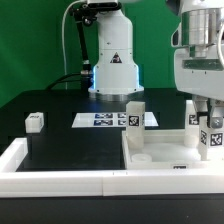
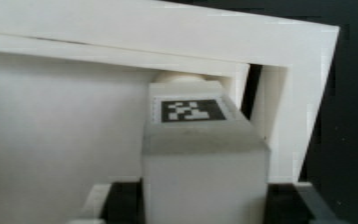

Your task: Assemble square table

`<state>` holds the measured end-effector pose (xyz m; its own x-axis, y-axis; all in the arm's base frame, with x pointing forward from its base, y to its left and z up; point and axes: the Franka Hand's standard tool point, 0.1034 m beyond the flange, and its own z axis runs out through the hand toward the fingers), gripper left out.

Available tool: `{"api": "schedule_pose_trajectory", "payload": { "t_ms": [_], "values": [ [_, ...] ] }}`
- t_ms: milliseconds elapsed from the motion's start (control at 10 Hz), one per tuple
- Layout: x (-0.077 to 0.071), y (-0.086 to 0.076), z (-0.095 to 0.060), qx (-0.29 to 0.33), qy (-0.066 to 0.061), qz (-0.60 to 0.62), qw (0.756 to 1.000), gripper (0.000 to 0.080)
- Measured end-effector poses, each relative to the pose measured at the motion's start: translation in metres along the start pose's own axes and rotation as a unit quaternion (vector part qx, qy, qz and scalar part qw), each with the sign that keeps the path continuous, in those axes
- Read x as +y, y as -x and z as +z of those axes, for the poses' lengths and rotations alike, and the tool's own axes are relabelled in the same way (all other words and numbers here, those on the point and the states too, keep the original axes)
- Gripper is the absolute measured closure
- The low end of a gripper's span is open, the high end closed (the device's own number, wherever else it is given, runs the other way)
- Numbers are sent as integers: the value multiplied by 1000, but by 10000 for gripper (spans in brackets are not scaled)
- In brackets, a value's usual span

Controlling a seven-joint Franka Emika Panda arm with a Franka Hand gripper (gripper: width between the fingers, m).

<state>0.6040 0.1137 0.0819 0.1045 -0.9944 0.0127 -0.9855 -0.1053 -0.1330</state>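
The white square slab (image 1: 160,152) lies flat at the front, on the exterior view's right. Two white leg blocks stand upright on it, one (image 1: 133,116) at its far left corner and one (image 1: 194,118) further right. My gripper (image 1: 210,118) is shut on a third tagged leg block (image 1: 212,140) and holds it upright over the slab's right side. In the wrist view the leg (image 2: 197,130) runs between my dark fingers (image 2: 115,202), its tag facing the camera, with the slab (image 2: 60,120) behind it. A fourth leg (image 1: 35,122) lies loose at the left.
The marker board (image 1: 100,120) lies flat in the middle of the black table. A long white rim (image 1: 60,180) borders the front and left; it also shows in the wrist view (image 2: 176,25). The robot base (image 1: 112,60) stands at the back.
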Motion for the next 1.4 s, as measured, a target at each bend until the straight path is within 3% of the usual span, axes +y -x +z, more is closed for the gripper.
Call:
{"api": "schedule_pose_trajectory", "payload": {
  "t_ms": [200,400,500,900,1400],
  "values": [
    [0,0,0,1,0,-18,1000,508],
    [1,3,1,1,-1,-65,998,197],
    [-1,1,1,5,-12,-127,992,164],
    [-5,5,0,7,-11,-331,943,151],
    [-5,4,1,14,-12,-515,857,151]
  ]
}}
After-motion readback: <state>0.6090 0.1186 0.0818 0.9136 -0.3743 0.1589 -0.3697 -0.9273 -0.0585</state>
